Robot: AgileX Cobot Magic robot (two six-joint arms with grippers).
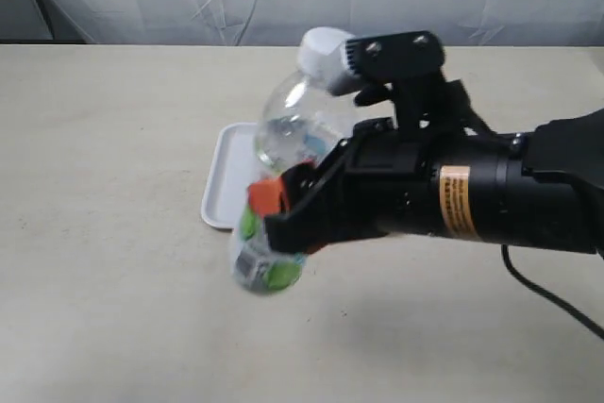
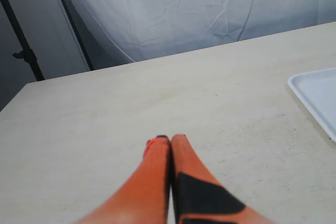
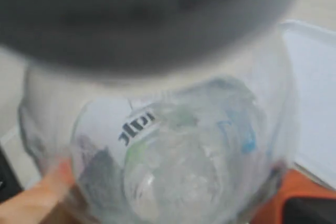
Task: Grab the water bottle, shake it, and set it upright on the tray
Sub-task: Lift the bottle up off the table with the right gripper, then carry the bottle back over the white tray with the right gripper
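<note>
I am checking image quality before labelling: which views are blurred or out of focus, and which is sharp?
Exterior view: the water bottle is smeared, its label unreadable. Right wrist view: the bottle fills the frame, out of focus, under a dark blur. Left wrist view: sharp and evenly lit, the left gripper and tray rim clear.

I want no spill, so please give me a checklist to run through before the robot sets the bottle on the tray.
1. Grip on the bottle: ok; the right hand clamps its labelled lower half.
2. Cap: ok; the white cap is on.
3. Bottle upright: not ok; it is tilted.
4. Room on the tray: cannot tell; the visible part is bare, the rest is hidden behind the bottle and the arm.
5. Left hand out of the way: ok; shut, empty, apart from the tray.
</note>
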